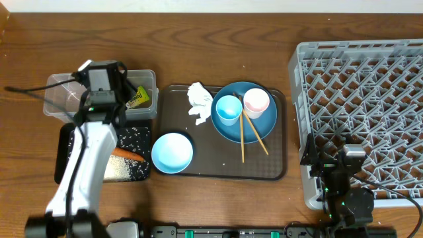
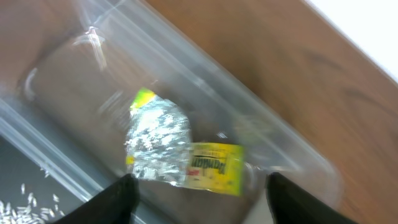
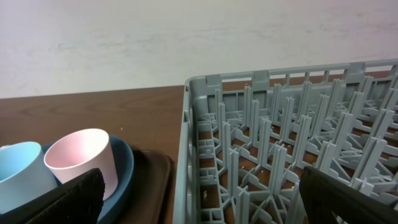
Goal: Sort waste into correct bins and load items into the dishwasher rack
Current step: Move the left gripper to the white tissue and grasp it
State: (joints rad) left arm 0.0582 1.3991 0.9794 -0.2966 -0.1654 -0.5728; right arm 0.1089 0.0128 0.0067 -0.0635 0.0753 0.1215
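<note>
My left gripper (image 2: 200,190) hangs open over the clear tub (image 1: 61,92), nothing between its fingers. The crumpled silver-and-yellow snack wrapper (image 2: 180,152) lies loose on the tub's floor (image 1: 139,98). The black tray (image 1: 134,134) holds scattered rice and the orange carrot (image 1: 127,155). A white tissue (image 1: 198,102) lies on the brown serving tray (image 1: 218,168). On that tray, the dark-blue plate (image 1: 259,123) carries the light-blue cup (image 1: 229,109), the pink cup (image 1: 256,100) and the chopsticks (image 1: 243,142). The light-blue bowl (image 1: 172,153) sits at the tray's front left. My right gripper (image 3: 205,199) is open, raised at the grey rack's (image 1: 363,99) near-left wall.
The rack (image 3: 280,124) fills the right side, its left wall close to the brown tray's right edge. Rice grains (image 2: 25,205) show in the black tray beside the tub's wall. Bare wooden table lies behind the tub and tray.
</note>
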